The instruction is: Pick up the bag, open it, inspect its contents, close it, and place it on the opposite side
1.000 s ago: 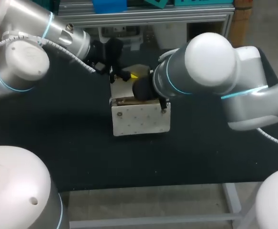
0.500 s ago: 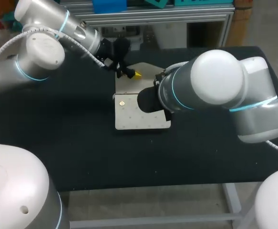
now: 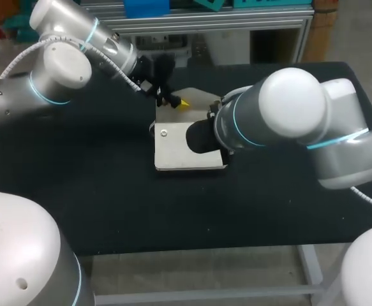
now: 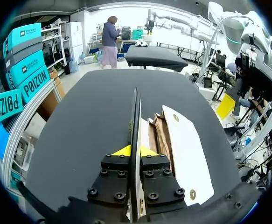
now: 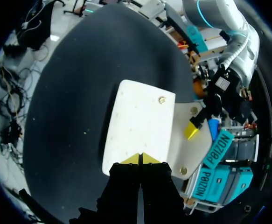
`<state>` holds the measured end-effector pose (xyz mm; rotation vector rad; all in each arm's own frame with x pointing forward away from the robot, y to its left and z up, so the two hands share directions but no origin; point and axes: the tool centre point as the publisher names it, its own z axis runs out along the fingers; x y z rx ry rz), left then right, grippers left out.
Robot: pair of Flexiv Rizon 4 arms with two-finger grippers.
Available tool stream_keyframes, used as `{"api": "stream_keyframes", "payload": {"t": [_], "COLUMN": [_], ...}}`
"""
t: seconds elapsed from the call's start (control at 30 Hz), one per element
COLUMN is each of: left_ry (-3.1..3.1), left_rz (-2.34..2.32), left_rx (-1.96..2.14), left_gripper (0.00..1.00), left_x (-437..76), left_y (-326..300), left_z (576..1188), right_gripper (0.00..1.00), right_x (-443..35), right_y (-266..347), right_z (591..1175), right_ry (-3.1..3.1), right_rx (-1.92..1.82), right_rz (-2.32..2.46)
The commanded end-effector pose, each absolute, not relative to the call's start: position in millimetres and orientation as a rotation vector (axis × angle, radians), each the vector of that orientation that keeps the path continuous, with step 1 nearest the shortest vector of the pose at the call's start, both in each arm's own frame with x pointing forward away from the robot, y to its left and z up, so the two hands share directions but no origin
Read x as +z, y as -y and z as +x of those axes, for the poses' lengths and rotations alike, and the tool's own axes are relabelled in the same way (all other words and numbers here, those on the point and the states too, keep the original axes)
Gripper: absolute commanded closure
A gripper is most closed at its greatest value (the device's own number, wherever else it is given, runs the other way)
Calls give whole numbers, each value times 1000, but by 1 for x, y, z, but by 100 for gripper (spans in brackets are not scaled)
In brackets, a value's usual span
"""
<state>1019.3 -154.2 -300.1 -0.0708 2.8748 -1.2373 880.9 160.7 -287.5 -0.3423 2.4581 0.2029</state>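
Note:
A white bag [image 3: 184,152] with brass snaps lies flat on the black table [image 3: 96,191]. Its flap [image 3: 201,99] stands open toward the far side. My left gripper [image 3: 176,102] is shut on the flap's edge; in the left wrist view that flap [image 4: 136,109] runs edge-on between the yellow tips of the left gripper [image 4: 135,151], with the bag's brown inside [image 4: 161,135] beside it. My right gripper [image 5: 140,158] is shut on the right edge of the bag [image 5: 140,121]. In the head view the right arm [image 3: 288,111] hides its fingers.
Black table surface lies bare to the left, right and front of the bag. A metal shelf frame [image 3: 192,25] runs along the far edge of the table, just behind the left arm [image 3: 58,67].
The bag has come down a little and its mouth has narrowed. The left gripper has shifted a little right and back with the flap. Both grips have held.

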Motion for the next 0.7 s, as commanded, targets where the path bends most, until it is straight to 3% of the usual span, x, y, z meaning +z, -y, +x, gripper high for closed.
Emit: {"api": "stream_keyframes", "payload": {"t": [0.03,0.23,0.4,0.7], "left_ry": [-2873,-2852,-2861,-2890], "left_rz": [-77,-136,-143,-133], "left_rx": [-1251,-1258,-1248,-1233], "left_gripper": [100,100,100,100], "left_x": [-310,-320,-329,-341], "left_y": [153,148,147,148], "left_z": [1023,1027,1027,1029], "right_gripper": [100,90,64,53], "right_x": [-299,-313,-323,-338], "right_y": [-165,-166,-167,-159], "right_z": [884,879,869,858], "right_ry": [-2462,-2485,-2460,-2347], "right_rx": [199,218,184,140], "right_rz": [-341,-326,-327,-332]}}
